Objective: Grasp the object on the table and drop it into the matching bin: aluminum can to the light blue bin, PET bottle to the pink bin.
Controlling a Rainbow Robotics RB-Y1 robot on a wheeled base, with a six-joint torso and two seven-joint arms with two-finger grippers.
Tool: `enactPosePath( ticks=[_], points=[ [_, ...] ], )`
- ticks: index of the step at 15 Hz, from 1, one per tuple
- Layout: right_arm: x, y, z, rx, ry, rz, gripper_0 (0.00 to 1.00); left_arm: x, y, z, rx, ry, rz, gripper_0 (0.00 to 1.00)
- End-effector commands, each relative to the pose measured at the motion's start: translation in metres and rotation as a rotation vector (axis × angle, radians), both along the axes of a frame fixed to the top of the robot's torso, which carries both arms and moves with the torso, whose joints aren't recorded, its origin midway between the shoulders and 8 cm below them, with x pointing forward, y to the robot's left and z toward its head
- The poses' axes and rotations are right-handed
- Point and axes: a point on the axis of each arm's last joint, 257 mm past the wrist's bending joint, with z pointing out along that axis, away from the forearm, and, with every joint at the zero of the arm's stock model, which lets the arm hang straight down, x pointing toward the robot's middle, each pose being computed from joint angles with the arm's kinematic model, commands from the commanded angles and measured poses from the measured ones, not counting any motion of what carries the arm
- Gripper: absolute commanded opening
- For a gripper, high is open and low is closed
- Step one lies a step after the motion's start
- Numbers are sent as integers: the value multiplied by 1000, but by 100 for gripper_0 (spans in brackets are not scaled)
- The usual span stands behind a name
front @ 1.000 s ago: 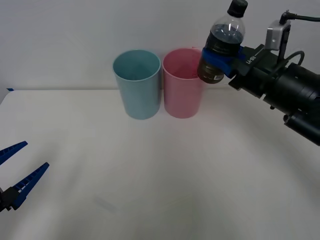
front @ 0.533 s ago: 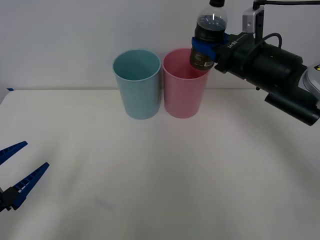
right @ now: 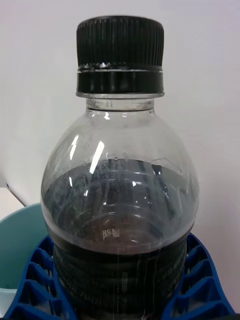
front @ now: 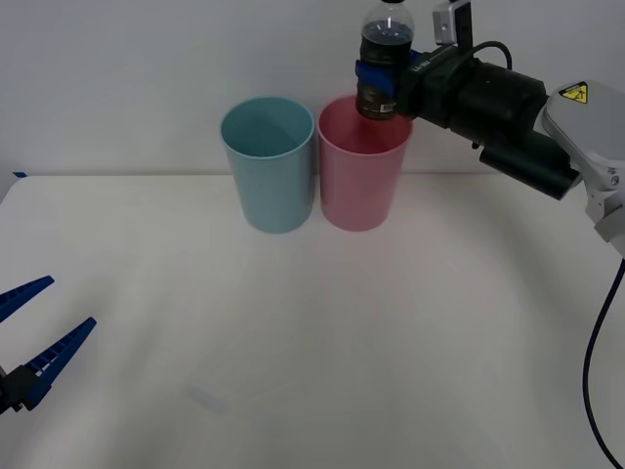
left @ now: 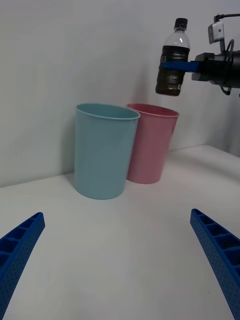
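The right pincer (front: 388,80) pinches the PET bottle (front: 383,61) upright just above the pink bin (front: 359,166), poised for dropping; the left pincer (front: 34,337) rests spread, well above the counter (front: 322,342).

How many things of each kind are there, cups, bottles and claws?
Cups: 2, a light blue cup and a pink cup.
Bottles: 1, a bottle held above the pink cup by the right claw.
Claws: 2, counting the open left claw.
Total: 5.

A plain pale wall (front: 146,59) rises behind, evenly lit, with soft shadows along its base
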Motion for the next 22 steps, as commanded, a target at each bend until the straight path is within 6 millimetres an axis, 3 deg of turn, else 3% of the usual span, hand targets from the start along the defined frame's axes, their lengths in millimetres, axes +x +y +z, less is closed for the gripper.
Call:
enactPosePath(
  ticks=[1,4,6,7,8,9,13,16,22],
  points=[
    [17,9,-2,-10,24,-6,0,0,0,0,0,0,0,100],
    [23,11,-4,-9,36,-12,1,0,0,0,0,0,0,100],
    [23,11,-4,-8,37,-12,9,0,0,0,0,0,0,100],
    [23,11,-5,-8,38,-11,22,0,0,0,0,0,0,100],
    [23,11,-3,-9,34,-11,81,0,0,0,0,0,0,100],
    [23,11,-4,-9,35,-12,100,0,0,0,0,0,0,100],
    [22,12,-3,-6,30,-7,100,0,0,0,0,0,0,100],
    [8,13,-5,10,16,14,100,0,0,0,0,0,0,100],
    [-49,-1,-14,25,-32,67,100,0,0,0,0,0,0,100]
  ],
)
